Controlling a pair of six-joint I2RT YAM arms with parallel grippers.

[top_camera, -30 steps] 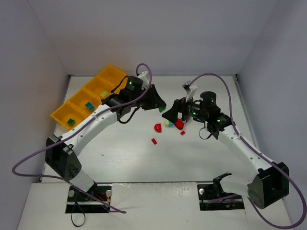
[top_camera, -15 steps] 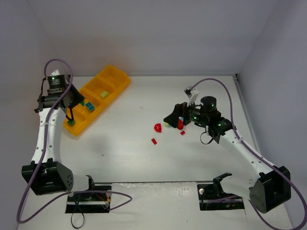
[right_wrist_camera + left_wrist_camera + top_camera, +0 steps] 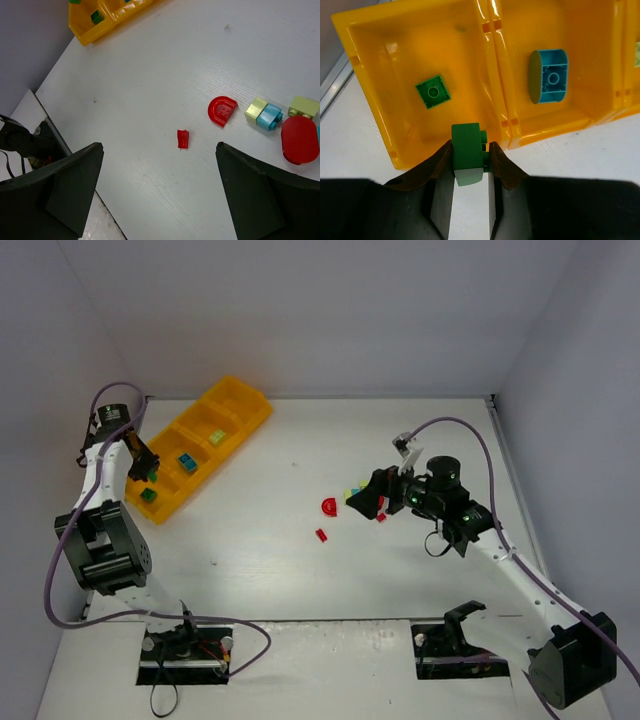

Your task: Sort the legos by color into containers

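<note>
4 compartments make up the tray (image 3: 238, 403), which lies slantwise at the table's (image 3: 150, 75) far left. The left gripper (image 3: 468, 167) is closed on a green brick (image 3: 466, 150), with its fingers (image 3: 438, 172) pressed to both sides of it. That brick hangs over the near wall of the end compartment, close to the divider. 1 loose green piece (image 3: 434, 91) lies flat on that compartment's floor. The next compartment holds a teal brick (image 3: 549, 76). In the top view a yellow-green brick (image 3: 216, 437) sits in the 3rd compartment.

The right gripper (image 3: 158, 165) hovers over the middle-right of the table. Its jaws are spread wide with nothing between them. Below it lie a red half-round (image 3: 222, 110) and a small red brick (image 3: 183, 139), near each other but apart. A pale and teal pair (image 3: 263, 113), touching one another, sits just beside the half-round. Further right are a pale brick (image 3: 303, 106) and, just beside it, a red round piece (image 3: 299, 132). All of these lie well apart from the tray.
</note>
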